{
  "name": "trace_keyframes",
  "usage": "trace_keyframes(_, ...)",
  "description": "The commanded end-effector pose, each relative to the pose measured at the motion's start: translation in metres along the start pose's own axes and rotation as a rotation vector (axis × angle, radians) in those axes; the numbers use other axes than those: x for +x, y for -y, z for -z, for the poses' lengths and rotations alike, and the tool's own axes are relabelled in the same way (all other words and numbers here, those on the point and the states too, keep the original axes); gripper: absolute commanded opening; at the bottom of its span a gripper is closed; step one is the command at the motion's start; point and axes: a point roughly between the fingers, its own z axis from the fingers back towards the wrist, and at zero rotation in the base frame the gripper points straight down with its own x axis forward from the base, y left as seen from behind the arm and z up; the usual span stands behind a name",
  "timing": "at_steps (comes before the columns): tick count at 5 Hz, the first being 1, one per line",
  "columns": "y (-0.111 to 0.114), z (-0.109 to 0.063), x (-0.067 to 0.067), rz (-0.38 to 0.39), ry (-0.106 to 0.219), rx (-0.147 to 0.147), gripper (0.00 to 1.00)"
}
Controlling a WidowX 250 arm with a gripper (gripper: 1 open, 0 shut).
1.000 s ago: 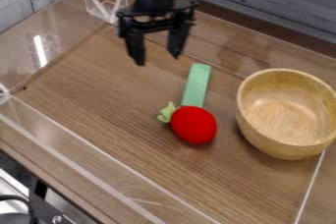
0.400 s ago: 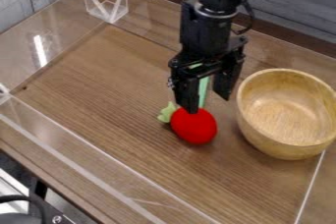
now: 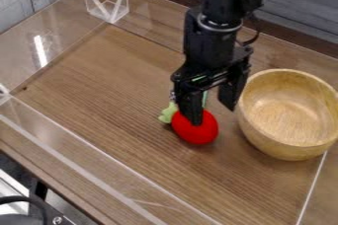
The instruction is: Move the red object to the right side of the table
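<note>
Sitting near the middle of the table (image 3: 93,91), the red object (image 3: 199,127) is a small matte ball of toy fruit with a pale green leafy tuft (image 3: 168,115) poking out on its left. It looks light and hard, probably smooth plastic (the shine makes me think slippery), so I would guess a pinch across its widest part, well below the top, is what keeps it from squirting out; the tuft seems too flimsy to take hold of. Directly above it hangs the gripper (image 3: 203,106), pointing straight down with its dark fingers spread wide and nothing between them, the tips reaching down to about the top of the ball; whether they touch it I cannot tell. A flat green bar (image 3: 199,93) lies just behind the fruit, mostly hidden by the fingers. To the right, close by, stands a round wooden bowl (image 3: 286,145), empty. Low clear walls (image 3: 59,27) border the tabletop.
</note>
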Motion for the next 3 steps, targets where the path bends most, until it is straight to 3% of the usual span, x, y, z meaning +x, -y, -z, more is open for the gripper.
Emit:
trace_keyframes(1, 0.002, -0.011, 0.013, -0.044, 0.030, -0.099, 1.00)
trace_keyframes(2, 0.004, -0.009, 0.022, -0.077, 0.036, -0.133, 1.00)
trace_keyframes(3, 0.010, -0.010, 0.023, -0.103, 0.038, -0.161, 1.00)
